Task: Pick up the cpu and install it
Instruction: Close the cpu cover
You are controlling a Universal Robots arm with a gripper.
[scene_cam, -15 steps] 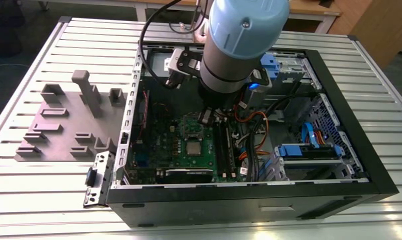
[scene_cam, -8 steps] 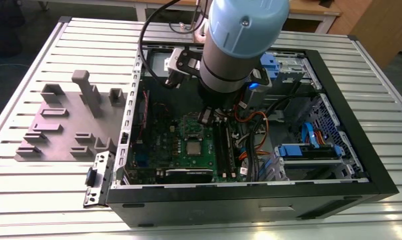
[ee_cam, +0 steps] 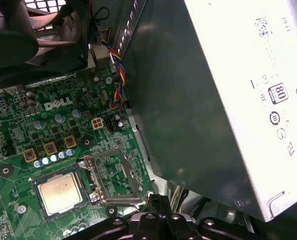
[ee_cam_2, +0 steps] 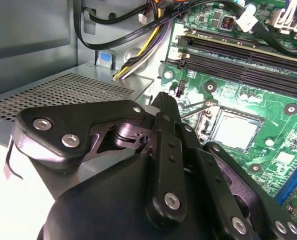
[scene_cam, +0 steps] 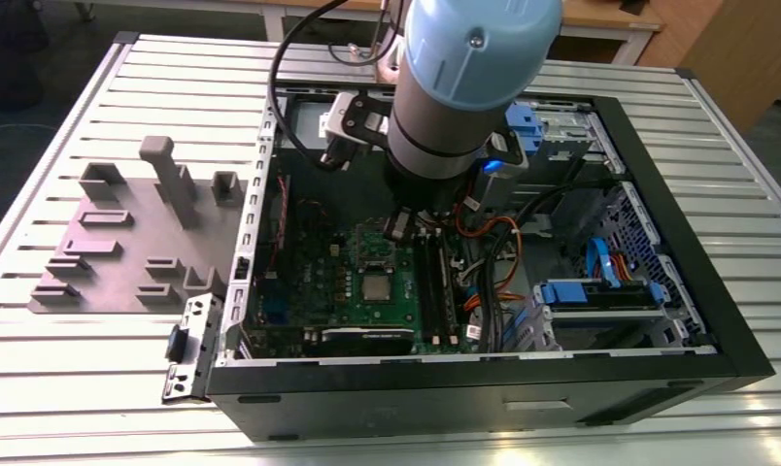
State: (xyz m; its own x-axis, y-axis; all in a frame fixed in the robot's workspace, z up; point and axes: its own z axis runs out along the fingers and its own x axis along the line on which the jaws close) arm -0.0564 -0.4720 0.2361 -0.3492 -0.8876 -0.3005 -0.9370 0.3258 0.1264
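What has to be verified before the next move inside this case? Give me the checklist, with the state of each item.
1. Chip in the socket of the green board: ok, it lies flat there.
2. Gripper apart from the chip: ok, it hangs beside the socket, not touching the chip.
3. Hinged frame shut over the chip: not ok, it lies swung open beside it.
4. Coloured wires off the socket: ok, they plug in farther along the board.
5. Chip's corners matched to the socket: cannot tell.
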